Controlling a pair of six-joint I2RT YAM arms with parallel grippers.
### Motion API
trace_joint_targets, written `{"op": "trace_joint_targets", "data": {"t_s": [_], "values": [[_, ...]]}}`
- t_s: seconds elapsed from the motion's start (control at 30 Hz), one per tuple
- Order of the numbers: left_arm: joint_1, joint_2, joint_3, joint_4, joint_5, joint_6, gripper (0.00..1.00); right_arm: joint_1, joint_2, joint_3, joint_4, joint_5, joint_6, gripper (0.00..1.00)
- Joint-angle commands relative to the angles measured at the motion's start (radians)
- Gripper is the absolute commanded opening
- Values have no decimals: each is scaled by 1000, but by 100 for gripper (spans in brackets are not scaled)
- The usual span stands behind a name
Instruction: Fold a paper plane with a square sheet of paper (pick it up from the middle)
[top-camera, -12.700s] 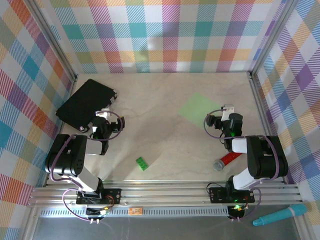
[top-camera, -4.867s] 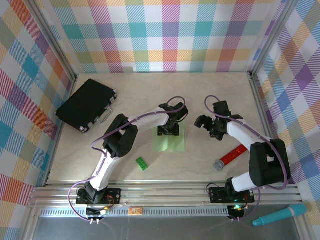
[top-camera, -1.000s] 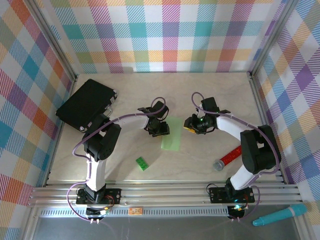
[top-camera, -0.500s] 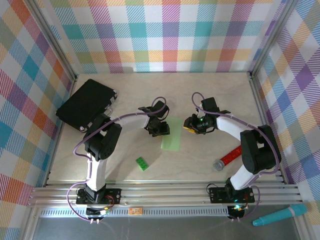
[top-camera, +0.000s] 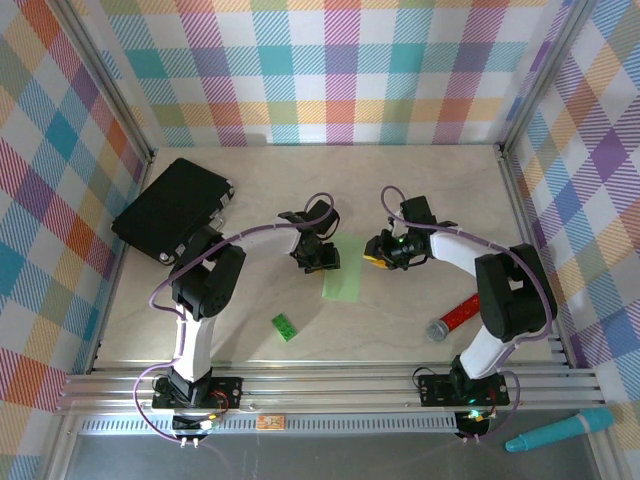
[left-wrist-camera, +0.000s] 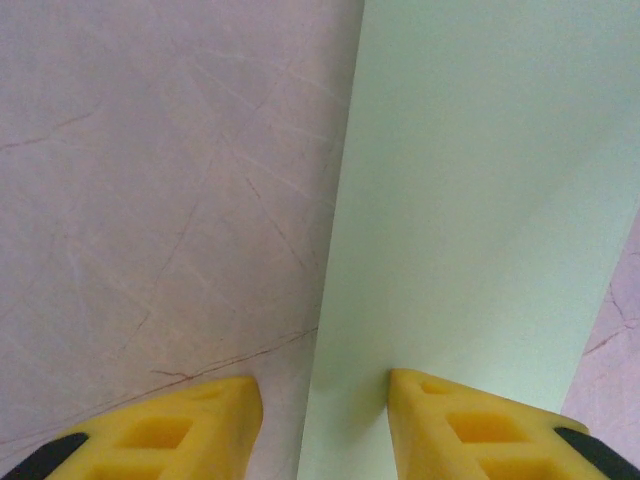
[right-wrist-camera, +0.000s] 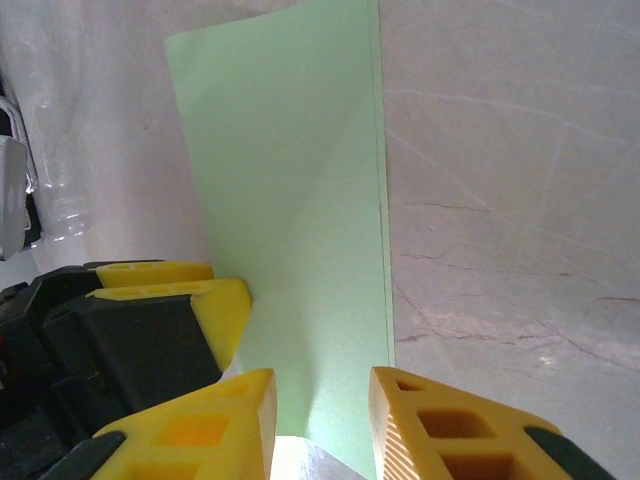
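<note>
The square sheet of paper (top-camera: 343, 275) lies on the table folded into a narrow pale-green strip; no paper plane shape shows. In the right wrist view the paper (right-wrist-camera: 290, 180) has a faint diagonal crease. My left gripper (top-camera: 320, 258) stands open at the strip's left edge. In the left wrist view that gripper (left-wrist-camera: 325, 425) straddles the paper's long edge, one finger over bare table and the other fingertip (left-wrist-camera: 450, 415) on the paper (left-wrist-camera: 480, 200). My right gripper (top-camera: 377, 250) is open at the strip's right side. Its fingers (right-wrist-camera: 320, 420) span the paper's end, beside the left gripper's yellow finger (right-wrist-camera: 215, 300).
A black case (top-camera: 170, 208) lies at the back left. A small bright-green brick (top-camera: 285, 327) sits near the front, left of centre. A red and silver tool (top-camera: 455, 315) lies at the right. A teal pen (top-camera: 560, 430) rests beyond the front rail. Checked walls close three sides.
The right gripper has moved well left toward the paper and its fingers have drawn in a lot. The left gripper has moved in to the middle, and the paper has gone from a square sheet to a narrow strip.
</note>
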Motion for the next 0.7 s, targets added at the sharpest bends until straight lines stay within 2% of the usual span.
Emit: {"op": "trace_joint_targets", "data": {"t_s": [0.0, 0.67], "values": [[-7, 107, -30, -2, 5, -17, 42, -2, 20, -18, 26, -40, 5, 31], [-11, 129, -32, -4, 28, 21, 43, 69, 146, 47, 43, -49, -2, 26]]}}
